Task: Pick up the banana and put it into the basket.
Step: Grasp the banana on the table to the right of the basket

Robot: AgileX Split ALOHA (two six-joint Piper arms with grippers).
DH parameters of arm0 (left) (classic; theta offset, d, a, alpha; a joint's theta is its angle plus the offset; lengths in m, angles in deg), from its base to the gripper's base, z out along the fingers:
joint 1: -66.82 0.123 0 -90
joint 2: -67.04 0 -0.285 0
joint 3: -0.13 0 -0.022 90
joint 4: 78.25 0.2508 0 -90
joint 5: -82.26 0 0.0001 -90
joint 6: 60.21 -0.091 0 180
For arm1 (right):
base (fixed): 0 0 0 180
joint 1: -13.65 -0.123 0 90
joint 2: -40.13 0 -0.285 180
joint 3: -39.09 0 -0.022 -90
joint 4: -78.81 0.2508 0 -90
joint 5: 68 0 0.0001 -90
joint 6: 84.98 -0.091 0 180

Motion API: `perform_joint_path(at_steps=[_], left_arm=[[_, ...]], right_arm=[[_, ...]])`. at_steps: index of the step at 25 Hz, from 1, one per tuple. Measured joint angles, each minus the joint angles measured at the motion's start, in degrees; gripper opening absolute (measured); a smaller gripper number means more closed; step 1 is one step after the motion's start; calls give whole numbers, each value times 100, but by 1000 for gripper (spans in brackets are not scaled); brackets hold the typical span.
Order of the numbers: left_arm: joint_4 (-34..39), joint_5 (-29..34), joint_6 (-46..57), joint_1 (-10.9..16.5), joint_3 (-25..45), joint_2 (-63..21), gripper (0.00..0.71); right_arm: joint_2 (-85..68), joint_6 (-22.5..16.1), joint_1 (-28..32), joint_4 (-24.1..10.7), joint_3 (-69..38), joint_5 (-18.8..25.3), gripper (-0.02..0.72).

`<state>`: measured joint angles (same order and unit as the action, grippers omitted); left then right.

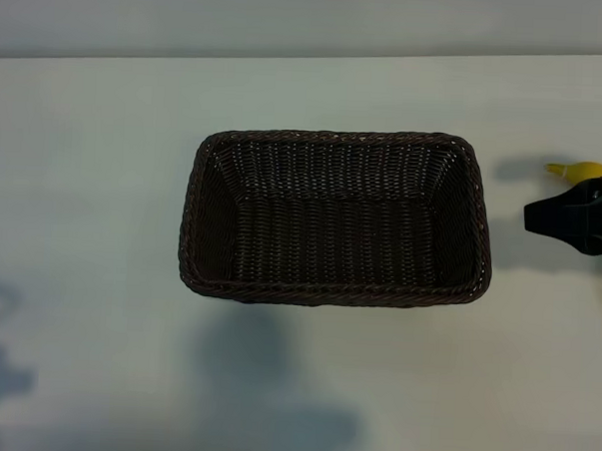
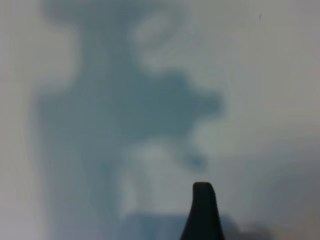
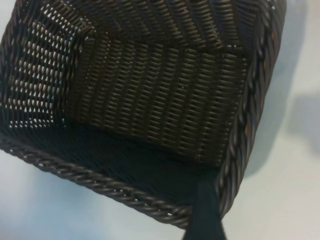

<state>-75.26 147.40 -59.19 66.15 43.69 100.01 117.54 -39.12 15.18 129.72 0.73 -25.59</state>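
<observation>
Landmark: basket (image 1: 328, 293), standing empty on the table (image 1: 101, 227).

Just beside the basket's right short end: banana (image 1: 586, 173), lying flat on the table, outside the rim, stem end toward the far edge.

Directly over the banana's middle: right gripper (image 1: 541, 216), jaws closed, angled toward the basket. No fruit visible between them in the wrist view; judged as holding nothing.

Well apart from the basket, out of the exterior view: left gripper (image 2: 202, 215), closed, empty, over bare table.

Hazards from here:
- Closing off-centre on the curved, smooth skin: likely to roll or squirt out sideways.
- Carrying too low: risk of clipping the braided rim and shoving the basket.
- Releasing short of the rim: fruit lands outside.
</observation>
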Motion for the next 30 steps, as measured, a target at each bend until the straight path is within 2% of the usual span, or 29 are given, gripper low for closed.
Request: perform_joint_path(at_steps=[6,14,21,23,26,30], left_arm=[[-4,-411,0,0,486,-1147,587],[-75,-469,0,0,491,-1503,587],[-91,-482,0,0,491,-2518,587],[-111,-489,0,0,496,-2560,587],[-136,-489,-13,0,502,-2560,587],[-136,-489,-13,0,502,-2560,587]], right_arm=[[0,0,0,0,0,0,568],[0,0,0,0,0,-13,568],[0,0,0,0,0,-120,568],[0,-28,0,0,13,-168,568],[46,-288,0,-147,190,-119,568],[336,-659,0,-618,630,-26,568]])
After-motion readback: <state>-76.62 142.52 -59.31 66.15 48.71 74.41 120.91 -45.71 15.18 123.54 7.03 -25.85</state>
